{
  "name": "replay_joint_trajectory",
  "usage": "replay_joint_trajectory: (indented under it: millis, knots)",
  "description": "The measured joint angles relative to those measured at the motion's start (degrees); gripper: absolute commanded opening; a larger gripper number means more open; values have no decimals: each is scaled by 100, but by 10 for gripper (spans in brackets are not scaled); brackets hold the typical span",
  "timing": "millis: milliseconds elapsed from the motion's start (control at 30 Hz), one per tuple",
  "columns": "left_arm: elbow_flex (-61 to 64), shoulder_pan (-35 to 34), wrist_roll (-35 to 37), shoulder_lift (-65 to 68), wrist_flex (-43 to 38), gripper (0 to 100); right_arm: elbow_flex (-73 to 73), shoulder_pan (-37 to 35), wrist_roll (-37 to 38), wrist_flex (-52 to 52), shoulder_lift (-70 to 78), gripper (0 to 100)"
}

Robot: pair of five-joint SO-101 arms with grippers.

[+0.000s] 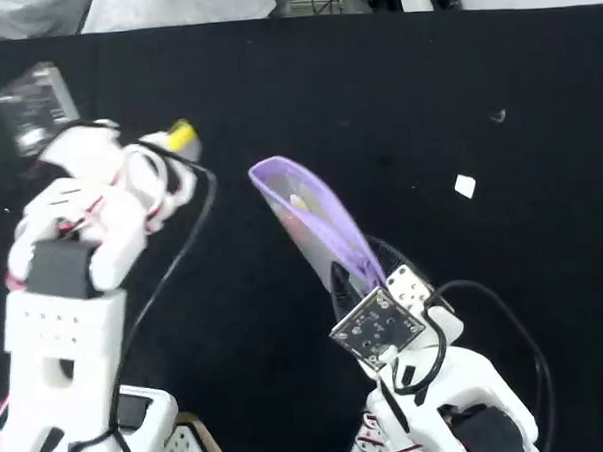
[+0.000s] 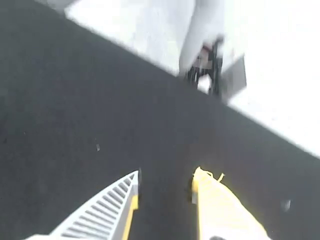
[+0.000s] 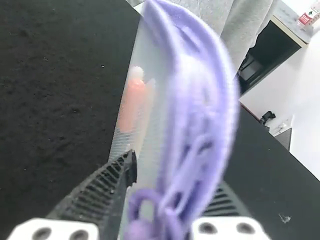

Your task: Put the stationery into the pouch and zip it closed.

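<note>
My right gripper (image 1: pixel 352 280) is shut on the lower end of a translucent pouch (image 1: pixel 311 219) with a purple zipper edge, holding it up off the black table, tilted towards the middle. In the right wrist view the pouch (image 3: pixel 195 100) sits between the black fingers (image 3: pixel 107 182), and an orange item (image 3: pixel 132 100) shows through its clear wall. The pouch mouth looks open at the upper end. My left gripper (image 1: pixel 183 138) hovers at the far left of the table, apart from the pouch. In its own view the left gripper (image 2: pixel 165 177) stands open with nothing between its white and yellow fingers.
A small white block (image 1: pixel 465 186) lies on the black table to the right of the pouch. A tiny speck (image 1: pixel 497 115) lies farther back. The camera on my left wrist is at the far left. The table's back edge (image 1: pixel 293 20) meets a white floor.
</note>
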Motion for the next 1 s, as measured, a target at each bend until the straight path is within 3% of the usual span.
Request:
replay_joint_trajectory:
  millis: [500,700,867,1000]
  knots:
    - [255,-703,-721,-79,-668,186,88,26,0,-475,0,11]
    - [1160,-941,-1415,-79,-1064,185,273,35,18,-1424,0,11]
    - [2040,-1424,-1495,-79,-1442,184,862,-53,-167,-2541,9,11]
    - [2804,-1565,-1503,-105,-1890,185,1222,-519,-466,-3455,185,11]
